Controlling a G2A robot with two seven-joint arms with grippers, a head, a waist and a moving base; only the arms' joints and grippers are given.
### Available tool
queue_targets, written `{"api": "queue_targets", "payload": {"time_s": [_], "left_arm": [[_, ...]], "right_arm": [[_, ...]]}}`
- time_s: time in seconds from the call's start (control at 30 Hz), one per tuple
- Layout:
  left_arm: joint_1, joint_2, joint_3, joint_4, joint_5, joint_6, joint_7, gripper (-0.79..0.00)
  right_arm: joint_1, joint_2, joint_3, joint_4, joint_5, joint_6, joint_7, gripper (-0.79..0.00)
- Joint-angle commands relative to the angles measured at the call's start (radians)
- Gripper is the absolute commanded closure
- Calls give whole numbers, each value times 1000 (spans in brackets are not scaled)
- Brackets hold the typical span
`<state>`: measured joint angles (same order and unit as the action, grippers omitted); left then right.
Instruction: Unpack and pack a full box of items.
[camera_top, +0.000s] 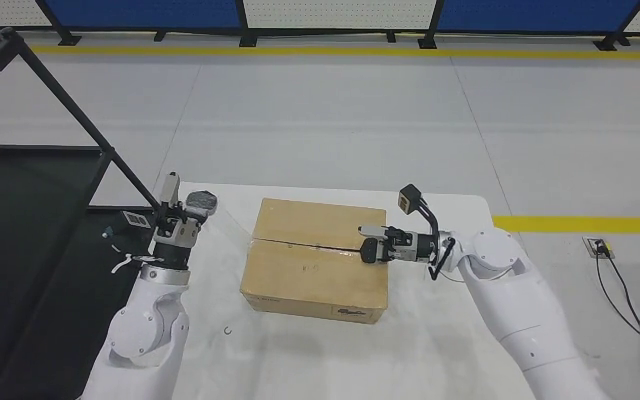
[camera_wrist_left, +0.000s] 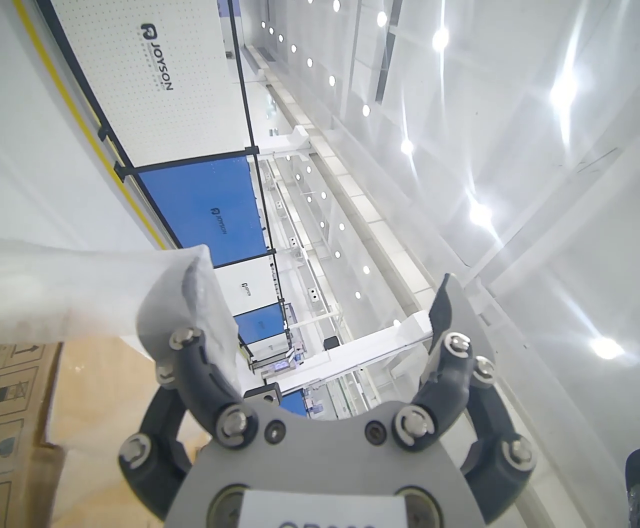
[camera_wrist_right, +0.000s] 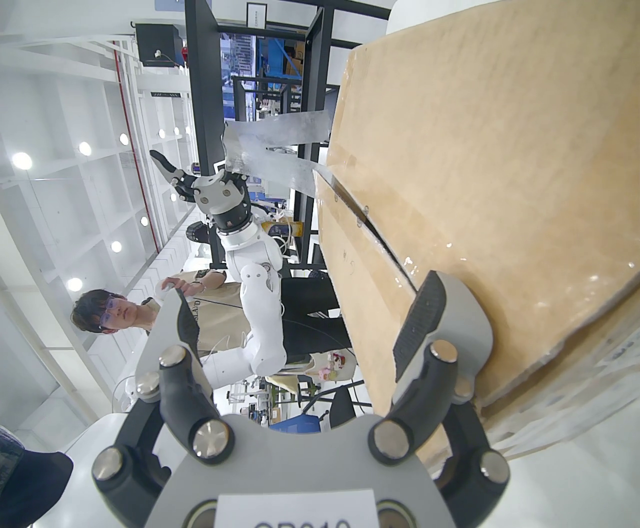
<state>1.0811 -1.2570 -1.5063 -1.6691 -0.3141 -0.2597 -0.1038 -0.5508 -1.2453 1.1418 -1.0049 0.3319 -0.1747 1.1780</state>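
The left pincer (camera_wrist_left: 322, 280) and right pincer (camera_wrist_right: 302, 295) are wide; the tape (camera_wrist_left: 100, 290) clings to a left finger (camera_wrist_left: 200, 360) and may re-stick on the box (camera_top: 315, 260)

Bright, ceiling lamps (camera_wrist_left: 480, 212) flare, wrist cams fisheye-bent.

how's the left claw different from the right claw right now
The left claw points upward beside the box; the right claw lies level over the box top, near its seam. The left claw has a tape strip draped on one finger; the right claw carries nothing. Both are open.
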Motion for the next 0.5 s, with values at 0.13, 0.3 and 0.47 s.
{"api": "queue_targets", "payload": {"time_s": [0.13, 0.3, 0.47], "left_arm": [[11, -2, 10, -46, 57, 5, 21, -785], [20, -4, 26, -93, 130, 22, 40, -785], [15, -8, 55, -118, 188, 49, 62, -785]], "right_arm": [[-27, 11, 18, -48, -11, 42, -23, -785], [-41, 19, 31, -70, -12, 77, -29, -785], [-53, 24, 38, -84, -13, 95, -34, -785]]}}
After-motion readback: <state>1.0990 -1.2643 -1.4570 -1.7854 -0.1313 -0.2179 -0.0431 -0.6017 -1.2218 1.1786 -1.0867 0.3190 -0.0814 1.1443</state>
